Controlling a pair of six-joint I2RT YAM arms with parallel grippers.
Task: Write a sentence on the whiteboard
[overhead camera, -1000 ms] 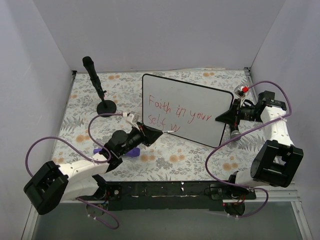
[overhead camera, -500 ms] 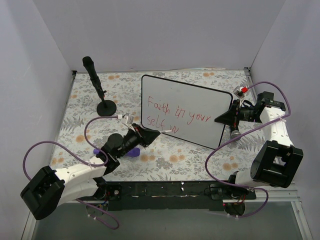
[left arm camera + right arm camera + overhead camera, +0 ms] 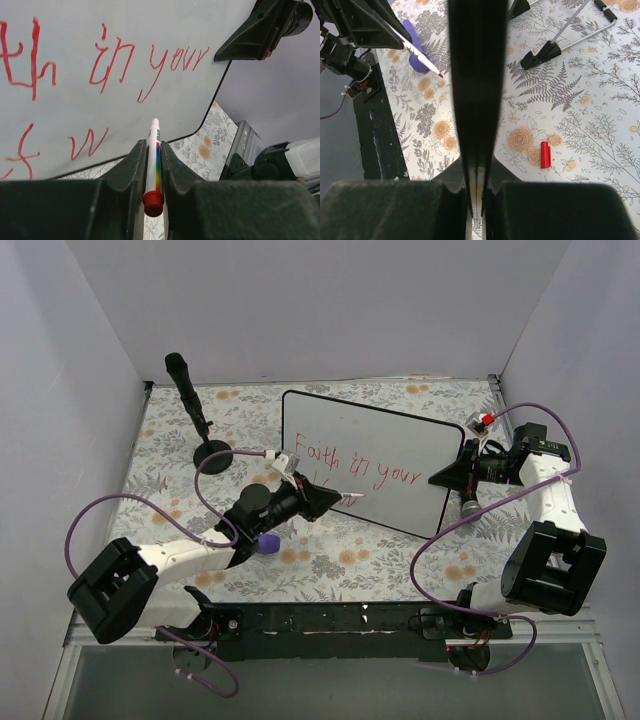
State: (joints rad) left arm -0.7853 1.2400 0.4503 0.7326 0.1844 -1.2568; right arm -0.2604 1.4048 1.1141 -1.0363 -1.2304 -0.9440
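While you look down from above, the large glossy white whiteboard with the thin black frame (image 3: 330, 425) stands propped up on the flower-printed counter (image 3: 400, 560), right of centre and toward the back. Its written face is turned to the left arm (image 3: 265, 510).

The red handwritten sentence (image 3: 375, 472) runs across that face. The upper line reads roughly "Faith in your". In your left wrist view the lettering (image 3: 115, 65) shows "in your" above, with an "f" and a "w" on the lower line. The rest of that line is cut off or hidden.

Your left jaws are clamped on a slim white marker pen with a rainbow stripe and a red rear end (image 3: 153, 160). The pen points at the bare lower part of the board, just right of the "w". You cannot tell whether its tip touches the surface.

Your right jaws are closed on the board's right edge. From the right wrist, the whiteboard (image 3: 477, 100) appears edge-on as a dark band running up between them, with the left arm reaching in from the side.

A small red pen cap (image 3: 545, 154) lies on the counter behind the board, near its black feet (image 3: 540, 54). A purple object (image 3: 267, 543) sits beneath the left arm. A black stick on a round base (image 3: 190, 400) stands at the back left, well apart from the board.
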